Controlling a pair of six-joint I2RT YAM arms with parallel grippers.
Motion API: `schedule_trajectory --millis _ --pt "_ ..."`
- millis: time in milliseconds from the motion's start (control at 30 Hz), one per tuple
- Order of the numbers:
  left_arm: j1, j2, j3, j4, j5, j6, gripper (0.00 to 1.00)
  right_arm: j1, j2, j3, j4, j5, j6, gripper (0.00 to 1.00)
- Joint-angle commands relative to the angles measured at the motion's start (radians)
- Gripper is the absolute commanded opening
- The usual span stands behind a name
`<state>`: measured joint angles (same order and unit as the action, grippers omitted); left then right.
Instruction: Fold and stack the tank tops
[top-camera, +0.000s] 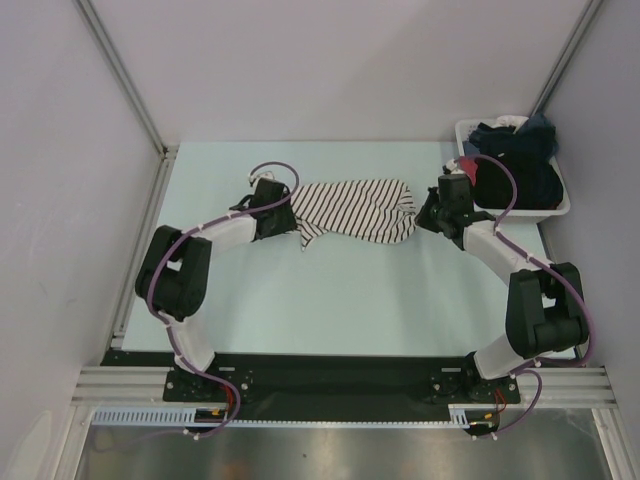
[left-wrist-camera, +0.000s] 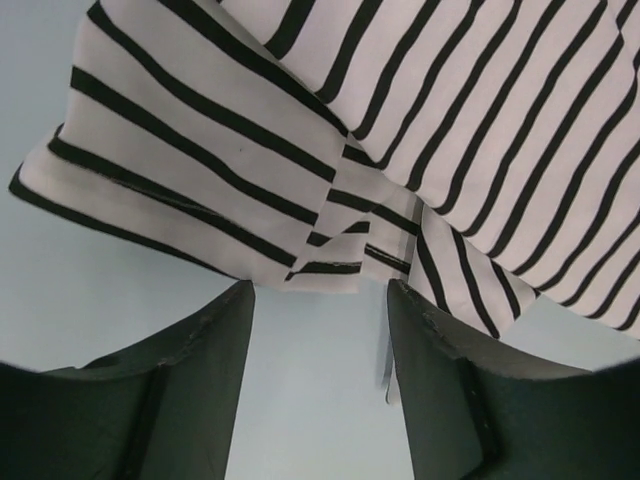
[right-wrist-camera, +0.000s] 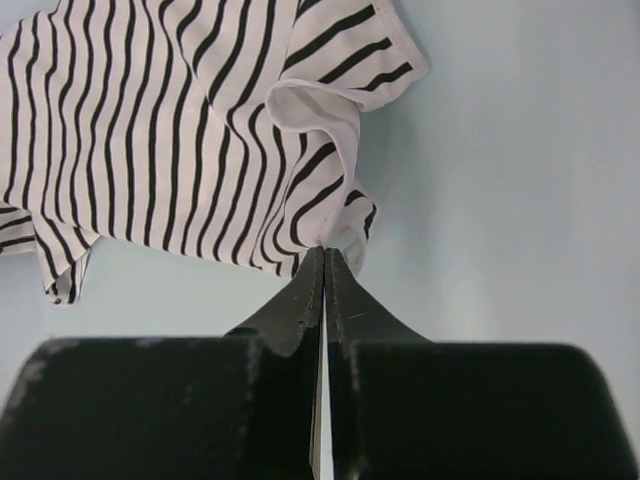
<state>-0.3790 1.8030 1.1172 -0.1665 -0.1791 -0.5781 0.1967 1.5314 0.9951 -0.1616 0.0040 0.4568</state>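
Observation:
A white tank top with thin black stripes lies crumpled lengthwise across the pale table, between my two grippers. My left gripper is at its left end. In the left wrist view that gripper is open, and the hem of the striped top sits just past the fingertips with only bare table between them. My right gripper is at the right end. In the right wrist view its jaws are shut, pinching a bunched edge of the striped top.
A white basket stands at the back right corner, just behind the right arm, holding a heap of dark clothes. Grey walls close in the table on the left, back and right.

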Motion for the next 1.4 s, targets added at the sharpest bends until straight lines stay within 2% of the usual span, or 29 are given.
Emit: schedule_trajectory --millis 0,133,167,233,267,300,500,667,933,1033,1100,1200,1300,1367 --pt "0.005 0.045 0.084 -0.031 -0.017 -0.016 0.61 0.001 0.006 0.0 0.039 -0.05 0.011 0.0" --pt "0.015 0.085 0.113 -0.044 -0.016 -0.023 0.46 0.001 0.007 -0.001 0.042 -0.062 0.01 0.0" --pt "0.017 0.087 0.113 -0.042 -0.013 -0.022 0.35 0.001 0.006 -0.001 0.045 -0.059 0.01 0.0" --pt "0.022 0.079 0.11 -0.045 -0.017 -0.02 0.23 0.001 0.004 -0.003 0.043 -0.053 0.008 0.0" --pt "0.023 0.075 0.112 -0.053 -0.032 -0.017 0.05 0.001 0.006 -0.004 0.043 -0.052 0.008 0.0" --pt "0.025 0.067 0.11 -0.062 -0.046 -0.008 0.0 0.0 0.006 -0.004 0.043 -0.049 0.008 0.0" --pt "0.028 -0.049 0.089 -0.123 -0.106 0.049 0.0 0.001 -0.022 -0.013 0.048 -0.044 0.01 0.0" --pt "0.029 -0.243 0.018 -0.163 -0.109 0.073 0.01 0.0 -0.086 -0.012 0.018 -0.061 0.005 0.0" --pt "0.037 -0.629 -0.147 -0.226 -0.08 0.064 0.0 -0.005 -0.396 -0.009 -0.159 -0.049 -0.006 0.0" --pt "0.037 -0.78 -0.189 -0.254 -0.056 0.052 0.0 -0.006 -0.563 0.029 -0.252 -0.03 0.0 0.0" --pt "0.037 -0.865 -0.182 -0.277 -0.059 0.05 0.0 -0.006 -0.606 0.086 -0.279 -0.013 0.003 0.0" --pt "0.037 -0.935 -0.137 -0.333 -0.092 0.053 0.0 -0.006 -0.616 0.169 -0.311 0.056 -0.004 0.0" --pt "0.04 -0.95 -0.09 -0.381 -0.108 0.055 0.0 -0.014 -0.536 0.244 -0.342 0.145 -0.026 0.0" --pt "0.048 -0.95 -0.079 -0.396 -0.106 0.054 0.0 -0.051 -0.489 0.27 -0.352 0.133 -0.03 0.0"
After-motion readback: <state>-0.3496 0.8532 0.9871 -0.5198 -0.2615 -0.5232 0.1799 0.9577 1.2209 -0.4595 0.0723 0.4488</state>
